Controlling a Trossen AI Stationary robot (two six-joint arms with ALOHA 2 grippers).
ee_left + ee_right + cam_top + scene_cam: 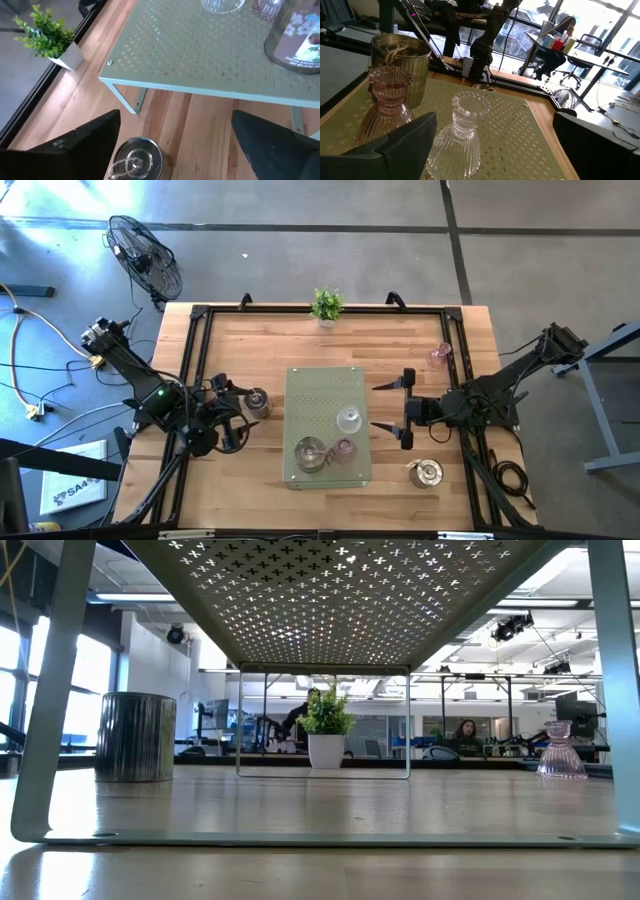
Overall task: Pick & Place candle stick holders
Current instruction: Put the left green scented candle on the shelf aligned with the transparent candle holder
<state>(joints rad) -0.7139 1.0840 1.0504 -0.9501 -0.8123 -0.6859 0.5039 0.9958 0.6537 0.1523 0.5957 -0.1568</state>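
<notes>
A pale green perforated shelf (325, 385) stands mid-table. On it stand a clear glass holder (348, 420), a pink glass holder (345, 448) and a shiny jar (310, 453). A silver holder (257, 402) stands on the table left of the shelf. Another silver holder (425, 472) stands at the near right, and a pink glass holder (440, 356) at the far right. My left gripper (238, 412) is open just left of the silver holder, which shows between its fingers (137, 160). My right gripper (378, 407) is open at the shelf's right edge, facing the clear holder (462, 135) and the pink holder (387, 107).
A small green potted plant (326, 305) stands at the table's far edge, middle. A black frame (195, 315) runs round the table top. The low view looks under the shelf (330, 600) and shows the left silver holder (135, 737) and the far pink holder (562, 750).
</notes>
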